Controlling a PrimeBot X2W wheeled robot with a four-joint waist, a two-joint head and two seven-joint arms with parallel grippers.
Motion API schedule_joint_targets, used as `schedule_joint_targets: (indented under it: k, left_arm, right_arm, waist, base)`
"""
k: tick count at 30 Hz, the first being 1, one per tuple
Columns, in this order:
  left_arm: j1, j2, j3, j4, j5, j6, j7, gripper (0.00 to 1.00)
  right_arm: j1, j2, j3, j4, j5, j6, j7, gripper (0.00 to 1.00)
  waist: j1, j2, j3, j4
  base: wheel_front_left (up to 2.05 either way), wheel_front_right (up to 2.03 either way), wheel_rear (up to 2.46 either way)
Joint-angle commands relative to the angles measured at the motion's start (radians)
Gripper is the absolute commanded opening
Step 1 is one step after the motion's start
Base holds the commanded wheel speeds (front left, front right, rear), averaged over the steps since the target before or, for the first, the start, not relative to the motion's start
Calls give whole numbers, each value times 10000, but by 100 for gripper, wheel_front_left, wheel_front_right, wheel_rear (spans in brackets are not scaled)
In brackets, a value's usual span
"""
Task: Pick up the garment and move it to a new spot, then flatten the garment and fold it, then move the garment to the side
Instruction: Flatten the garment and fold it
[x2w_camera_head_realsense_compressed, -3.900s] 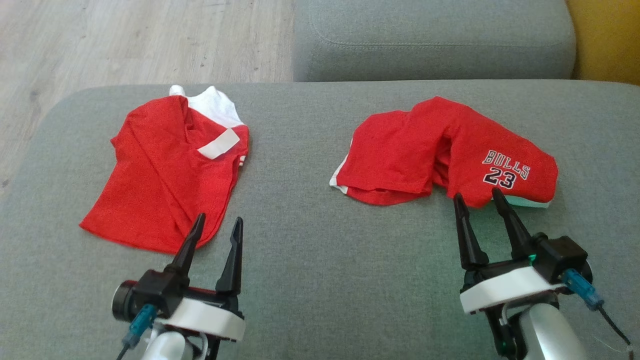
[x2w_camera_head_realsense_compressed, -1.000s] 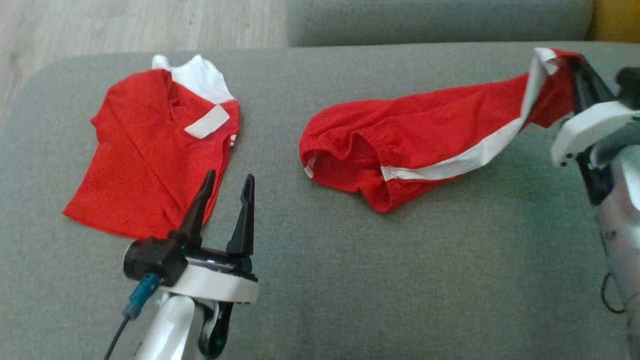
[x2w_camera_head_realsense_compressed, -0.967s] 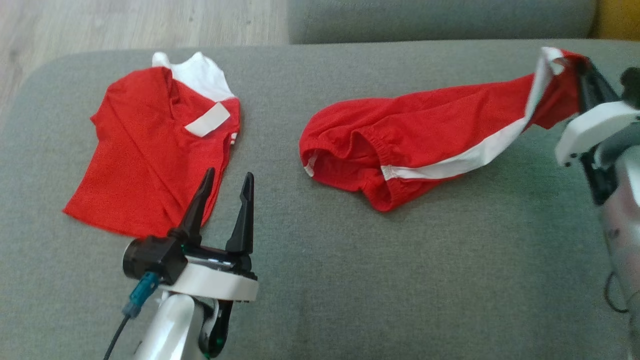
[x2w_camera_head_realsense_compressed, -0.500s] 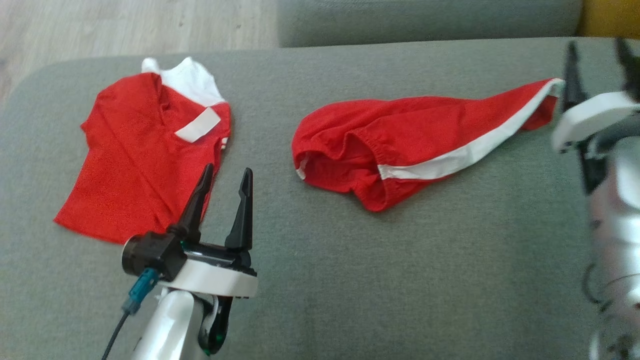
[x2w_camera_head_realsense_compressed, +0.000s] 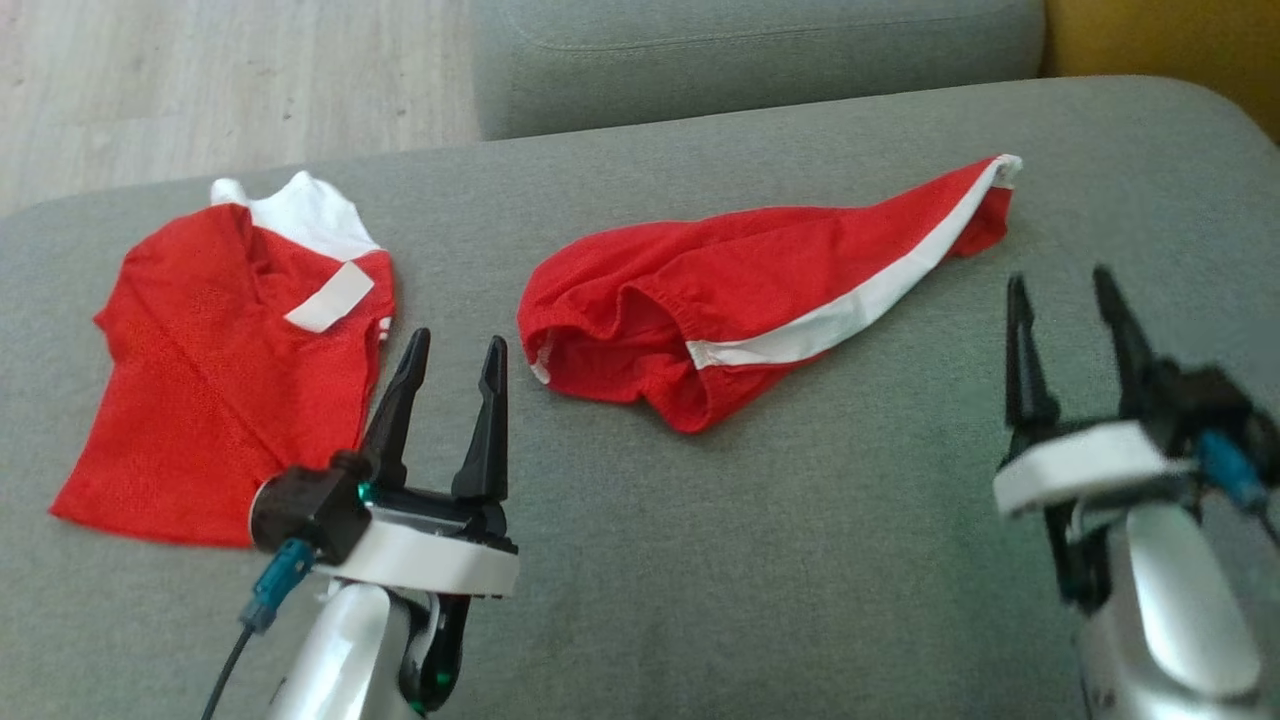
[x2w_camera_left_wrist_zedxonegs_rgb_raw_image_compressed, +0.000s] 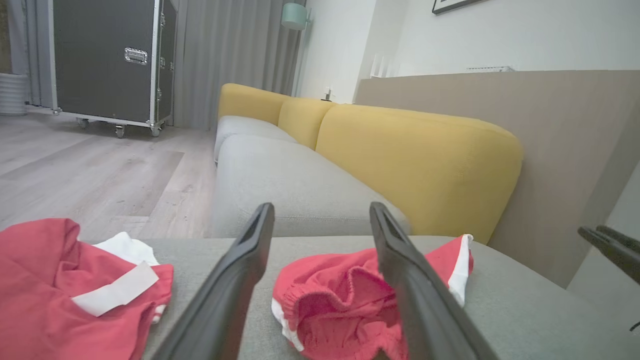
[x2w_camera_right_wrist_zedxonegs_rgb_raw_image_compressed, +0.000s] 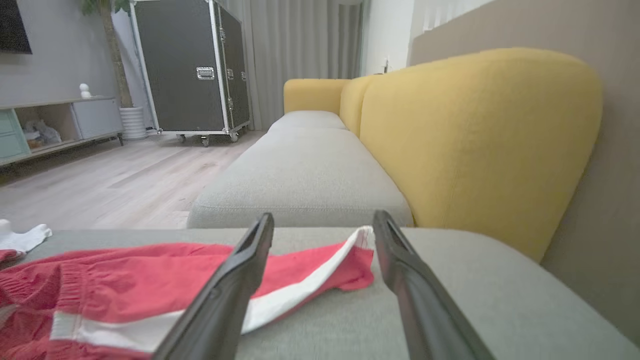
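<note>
the red shorts (x2w_camera_head_realsense_compressed: 760, 285) lie loose on the grey sofa seat (x2w_camera_head_realsense_compressed: 800, 560), just past the middle of the head view – crumpled waistband toward 8 o'clock, 1 leg with a white side stripe (x2w_camera_head_realsense_compressed: 790, 335) stretched out toward 2 o'clock. the right gripper (x2w_camera_head_realsense_compressed: 1060, 282) hangs at 4 o'clock, near that leg's end but apart from it, its 2 fingers spread wide and holding nothing. the left gripper (x2w_camera_head_realsense_compressed: 456, 342) sits at 7 o'clock, fingers parted and empty, between the shorts and a red jersey (x2w_camera_head_realsense_compressed: 200, 390) lying flat at 9 o'clock – whether it touches the jersey's edge cannot be told.
</note>
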Motion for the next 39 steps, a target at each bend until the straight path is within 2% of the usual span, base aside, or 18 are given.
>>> schedule_joint_targets:
  k: [1,6,12,28,39]
  left_arm:
    - [-158,35,233,-308,-97,16,-93,100]
    - [-196,35,263,-270,-225,16,-93,100]
    - [-469,35,-55,81,-288,16,-93,100]
    - [-2750,35,-2733,3325,-2070,16,407,100]
    - [-3934,35,-3570,4499,-3014,109,596,100]
  right_arm:
    - [-92,101,402,-595,266,-7,-109,100]
    - [836,105,756,-1377,1033,-7,-109,100]
    - [878,107,746,-1717,1077,-7,-110,100]
    - [626,108,960,-1707,1251,-7,-110,100]
    - [317,108,1271,-1809,1547,-7,-110,100]
  waist:
    - [1,0,16,-85]
    - [1,0,155,-362]
    - [1,0,272,-577]
    - [1,0,1087,-1424]
    - [1,0,1680,-2025]
  base:
    - [0,0,0]
    - [0,0,0]
    - [0,0,0]
    - [0,0,0]
    - [0,0,0]
